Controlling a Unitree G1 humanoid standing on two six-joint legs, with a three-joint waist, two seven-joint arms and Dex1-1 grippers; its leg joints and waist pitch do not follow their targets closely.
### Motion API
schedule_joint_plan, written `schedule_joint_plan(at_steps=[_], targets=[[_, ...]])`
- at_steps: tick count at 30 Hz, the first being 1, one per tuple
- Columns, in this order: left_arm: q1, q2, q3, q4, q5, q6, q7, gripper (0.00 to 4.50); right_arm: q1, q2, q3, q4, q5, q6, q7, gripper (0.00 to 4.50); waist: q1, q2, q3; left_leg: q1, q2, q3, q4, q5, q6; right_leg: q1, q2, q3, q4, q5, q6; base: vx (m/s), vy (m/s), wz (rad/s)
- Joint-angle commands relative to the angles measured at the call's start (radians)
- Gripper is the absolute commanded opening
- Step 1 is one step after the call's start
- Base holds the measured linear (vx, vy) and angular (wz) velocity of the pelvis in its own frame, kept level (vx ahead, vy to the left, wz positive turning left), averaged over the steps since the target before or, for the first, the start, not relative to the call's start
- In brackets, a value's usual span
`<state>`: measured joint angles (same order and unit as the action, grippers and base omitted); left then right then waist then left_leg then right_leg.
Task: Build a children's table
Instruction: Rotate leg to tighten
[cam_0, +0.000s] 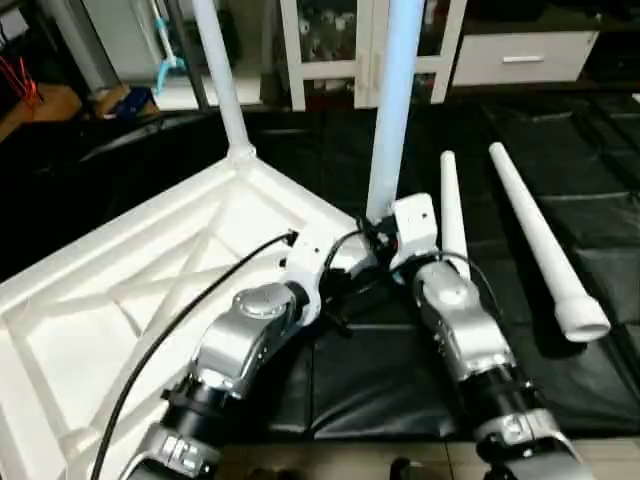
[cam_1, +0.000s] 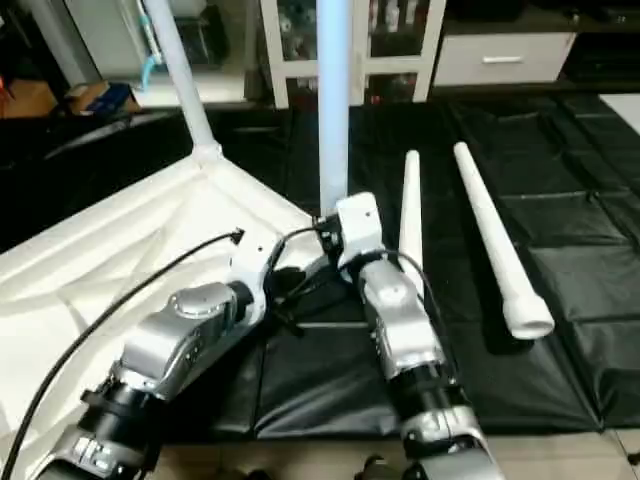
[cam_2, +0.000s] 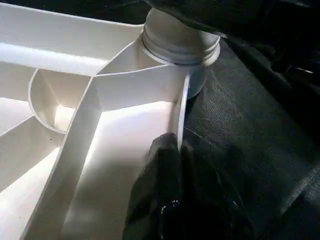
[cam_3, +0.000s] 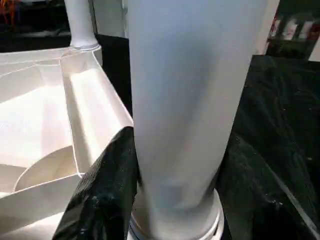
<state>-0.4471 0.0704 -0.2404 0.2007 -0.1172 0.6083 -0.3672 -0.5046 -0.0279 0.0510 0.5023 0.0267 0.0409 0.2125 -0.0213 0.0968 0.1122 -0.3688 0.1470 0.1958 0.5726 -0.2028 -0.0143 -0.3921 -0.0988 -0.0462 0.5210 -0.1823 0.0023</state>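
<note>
Lying upside down on the black floor mat (cam_0: 560, 230), ribbed underside up: white plastic tabletop (cam_0: 120, 300), spread across the left half of the head view. Standing upright in two of its corner sockets: far leg (cam_0: 222, 80) at the back corner, near leg (cam_0: 395, 100) at the corner closest to both arms. Lying loose on the mat to the right, well apart from the tabletop: two more tapered white legs, inner loose leg (cam_0: 451, 205) just beside the right forearm, outer loose leg (cam_0: 540, 240) further right with its wide collared end toward the robot.

Straddling the near leg just above its socket: right pincer (cam_3: 175, 190), black fingers (cam_3: 107, 190) on either side of the tube, grasping it low down. Clenched nearly shut: left pincer (cam_2: 172, 185), pinching the tabletop's thin outer rim between its fingers, just short of the socket collar (cam_2: 180, 45) that carries the near leg. Trailing over the left forearm: black cable (cam_0: 190, 310).
</note>
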Motion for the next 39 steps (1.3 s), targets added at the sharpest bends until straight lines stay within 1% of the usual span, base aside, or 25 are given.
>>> schedule_joint_plan(at_steps=[1, 2, 4, 6, 7, 8, 9, 10, 12, 13, 14, 15, 16, 17, 18, 19, 21, 22, 24, 25, 28, 31, 32, 35, 39], targets=[[-0.002, 0.027, 0.036, 0.019, 0.029, -0.011, 0.057, 0.00, 0.062, 0.025, 0.066, -0.065, 0.096, -0.016, 0.214, 2.23, -0.005, -0.015, -0.039, 0.034, 0.065, -0.055, -0.104, -0.588, -0.024, 0.000, -0.046, 0.014, -0.070, -0.530, -0.068, 0.000, 0.000, 0.00], [0.006, 0.041, 0.028, 0.009, 0.025, -0.011, 0.034, 0.00, 0.071, 0.009, 0.067, -0.094, 0.115, -0.022, 0.262, 2.44, -0.003, -0.018, -0.042, 0.030, 0.065, -0.053, -0.103, -0.564, -0.016, 0.003, -0.047, 0.018, -0.068, -0.516, -0.075, 0.000, 0.000, 0.00], [0.022, 0.070, -0.001, -0.013, 0.023, -0.016, -0.024, 0.00, 0.074, -0.015, 0.065, -0.124, 0.129, -0.017, 0.297, 2.58, 0.003, -0.019, -0.052, 0.009, 0.068, -0.048, -0.099, -0.428, 0.019, 0.015, -0.053, 0.030, -0.049, -0.384, -0.123, 0.000, 0.000, 0.00], [0.059, 0.134, -0.058, -0.072, 0.019, -0.019, -0.140, 0.00, 0.065, -0.057, 0.048, -0.154, 0.152, -0.013, 0.343, 2.85, 0.000, -0.021, -0.055, -0.008, 0.069, -0.049, -0.098, -0.349, 0.044, 0.028, -0.055, 0.030, -0.036, -0.305, -0.149, -0.001, -0.002, -0.10], [0.091, 0.183, -0.090, -0.121, 0.008, -0.006, -0.215, 0.00, 0.054, -0.089, 0.033, -0.173, 0.185, 0.015, 0.397, 2.85, -0.004, -0.015, -0.057, -0.019, 0.071, -0.048, -0.094, -0.290, 0.071, 0.033, -0.057, 0.025, -0.025, -0.244, -0.180, -0.003, -0.004, -0.20], [0.104, 0.203, -0.098, -0.141, 0.001, 0.000, -0.239, 0.00, 0.049, -0.109, 0.031, -0.181, 0.199, 0.033, 0.432, 2.85, -0.003, -0.017, -0.056, -0.015, 0.073, -0.047, -0.092, -0.298, 0.078, 0.031, -0.057, 0.026, -0.028, -0.259, -0.185, 0.000, 0.000, 0.00], [0.125, 0.235, -0.108, -0.171, -0.008, 0.009, -0.276, 0.00, 0.041, -0.142, 0.027, -0.195, 0.221, 0.061, 0.488, 2.93, 0.000, -0.017, -0.055, -0.002, 0.072, -0.040, -0.086, -0.331, 0.080, 0.016, -0.055, 0.031, -0.033, -0.308, -0.192, 0.081, -0.037, 0.03], [0.140, 0.260, -0.118, -0.192, -0.017, 0.013, -0.307, 0.00, 0.037, -0.176, 0.032, -0.206, 0.235, 0.089, 0.541, 2.93, 0.005, -0.019, -0.058, 0.006, 0.072, -0.036, -0.080, -0.313, 0.083, 0.013, -0.051, 0.034, -0.028, -0.282, -0.209, 0.081, -0.037, 0.03], [0.160, 0.299, -0.136, -0.224, -0.032, 0.019, -0.354, 0.00, 0.036, -0.225, 0.041, -0.219, 0.247, 0.116, 0.615, 3.07, 0.011, -0.016, -0.059, 0.012, 0.072, -0.028, -0.077, -0.282, 0.093, 0.006, -0.047, 0.036, -0.027, -0.240, -0.228, 0.080, -0.044, 0.17], [0.175, 0.329, -0.149, -0.251, -0.044, 0.023, -0.390, 0.00, 0.037, -0.261, 0.048, -0.228, 0.255, 0.123, 0.671, 3.19, 0.020, -0.016, -0.060, 0.022, 0.071, -0.018, -0.069, -0.248, 0.108, -0.001, -0.042, 0.038, -0.022, -0.193, -0.249, 0.069, -0.045, 0.21], [0.189, 0.356, -0.156, -0.277, -0.060, 0.030, -0.421, 0.00, 0.040, -0.298, 0.053, -0.234, 0.258, 0.119, 0.723, 3.19, 0.023, -0.017, -0.060, 0.021, 0.072, -0.016, -0.068, -0.233, 0.115, -0.002, -0.041, 0.040, -0.020, -0.183, -0.252, 0.073, -0.042, 0.22], [0.202, 0.384, -0.163, -0.304, -0.077, 0.037, -0.452, 0.00, 0.044, -0.332, 0.057, -0.242, 0.266, 0.124, 0.774, 3.19, 0.028, -0.018, -0.065, 0.018, 0.073, -0.017, -0.063, -0.184, 0.130, 0.006, -0.043, 0.038, -0.008, -0.137, -0.264, 0.000, 0.000, 0.00], [0.202, 0.384, -0.163, -0.304, -0.077, 0.037, -0.452, 0.00, 0.044, -0.332, 0.057, -0.242, 0.266, 0.124, 0.774, 3.19, 0.031, -0.016, -0.070, 0.012, 0.074, -0.019, -0.060, -0.144, 0.142, 0.014, -0.044, 0.036, 0.002, -0.095, -0.272, 0.086, -0.028, 0.10], [0.215, 0.413, -0.165, -0.331, -0.092, 0.042, -0.485, 0.00, 0.052, -0.375, 0.063, -0.252, 0.276, 0.128, 0.846, 3.19, 0.035, -0.011, -0.072, 0.011, 0.073, -0.018, -0.053, -0.076, 0.165, 0.012, -0.039, 0.034, 0.010, -0.025, -0.285, 0.081, -0.018, 0.03], [0.216, 0.416, -0.165, -0.333, -0.093, 0.042, -0.487, 0.00, 0.052, -0.379, 0.064, -0.253, 0.277, 0.127, 0.853, 3.19, 0.036, -0.016, -0.076, 0.012, 0.072, -0.018, -0.050, -0.046, 0.177, 0.014, -0.037, 0.033, 0.015, 0.009, -0.291, 0.108, -0.021, 0.03], [0.222, 0.434, -0.162, -0.350, -0.100, 0.048, -0.510, 0.00, 0.061, -0.420, 0.078, -0.255, 0.278, 0.109, 0.927, 3.19, 0.044, -0.017, -0.080, 0.007, 0.070, -0.020, -0.041, 0.038, 0.218, 0.017, -0.037, 0.031, 0.026, 0.086, -0.308, 0.061, -0.010, 0.02], [0.226, 0.446, -0.163, -0.364, -0.106, 0.057, -0.530, 0.00, 0.064, -0.444, 0.091, -0.249, 0.274, 0.092, 0.968, 3.19, 0.052, -0.019, -0.079, 0.005, 0.072, -0.019, -0.038, 0.047, 0.240, 0.018, -0.041, 0.032, 0.026, 0.071, -0.312, 0.000, 0.000, 0.00], [0.228, 0.453, -0.165, -0.371, -0.109, 0.063, -0.544, 0.00, 0.063, -0.452, 0.095, -0.246, 0.274, 0.086, 0.987, 3.19, 0.054, -0.019, -0.077, 0.005, 0.073, -0.019, -0.038, 0.039, 0.241, 0.018, -0.041, 0.031, 0.024, 0.049, -0.311, 0.000, 0.000, 0.00], [0.229, 0.462, -0.168, -0.380, -0.115, 0.070, -0.559, 0.00, 0.061, -0.460, 0.100, -0.242, 0.273, 0.081, 1.010, 3.19, 0.055, -0.021, -0.072, 0.004, 0.075, -0.019, -0.042, -0.005, 0.226, 0.020, -0.042, 0.031, 0.017, -0.033, -0.304, 0.000, 0.000, 0.00], [0.229, 0.464, -0.169, -0.381, -0.117, 0.071, -0.561, 0.00, 0.060, -0.462, 0.101, -0.242, 0.273, 0.079, 1.014, 3.19, 0.055, -0.020, -0.068, 0.006, 0.076, -0.020, -0.047, -0.049, 0.204, 0.018, -0.042, 0.032, 0.010, -0.100, -0.296, 0.000, 0.000, 0.00], [0.226, 0.477, -0.177, -0.391, -0.128, 0.078, -0.570, 0.00, 0.056, -0.466, 0.110, -0.234, 0.266, 0.055, 1.032, 3.19, 0.049, -0.019, -0.053, 0.012, 0.078, -0.023, -0.063, -0.239, 0.103, 0.011, -0.042, 0.038, -0.009, -0.312, -0.250, 0.000, 0.000, 0.00], [0.222, 0.480, -0.181, -0.396, -0.132, 0.082, -0.572, 0.00, 0.055, -0.462, 0.116, -0.227, 0.263, 0.039, 1.038, 3.19, 0.046, -0.021, -0.052, 0.015, 0.076, -0.026, -0.069, -0.298, 0.056, 0.008, -0.040, 0.041, -0.016, -0.371, -0.218, -0.017, -0.001, 0.01], [0.221, 0.480, -0.182, -0.396, -0.132, 0.083, -0.572, 0.00, 0.055, -0.462, 0.117, -0.226, 0.263, 0.037, 1.039, 3.19, 0.045, -0.021, -0.051, 0.014, 0.076, -0.027, -0.070, -0.300, 0.052, 0.008, -0.040, 0.041, -0.015, -0.369, -0.216, 0.000, 0.000, 0.00], [0.220, 0.480, -0.180, -0.399, -0.129, 0.087, -0.580, 0.00, 0.053, -0.465, 0.124, -0.206, 0.257, 0.027, 1.061, 2.86, 0.044, -0.020, -0.053, 0.013, 0.075, -0.027, -0.070, -0.303, 0.050, 0.008, -0.040, 0.042, -0.016, -0.355, -0.218, 0.000, 0.000, 0.00], [0.218, 0.485, -0.182, -0.401, -0.133, 0.091, -0.582, 0.00, 0.050, -0.480, 0.127, -0.196, 0.262, 0.040, 1.093, 2.74, 0.045, -0.021, -0.056, 0.010, 0.074, -0.027, -0.068, -0.271, 0.064, 0.012, -0.040, 0.041, -0.012, -0.310, -0.230, 0.000, 0.000, 0.00]])
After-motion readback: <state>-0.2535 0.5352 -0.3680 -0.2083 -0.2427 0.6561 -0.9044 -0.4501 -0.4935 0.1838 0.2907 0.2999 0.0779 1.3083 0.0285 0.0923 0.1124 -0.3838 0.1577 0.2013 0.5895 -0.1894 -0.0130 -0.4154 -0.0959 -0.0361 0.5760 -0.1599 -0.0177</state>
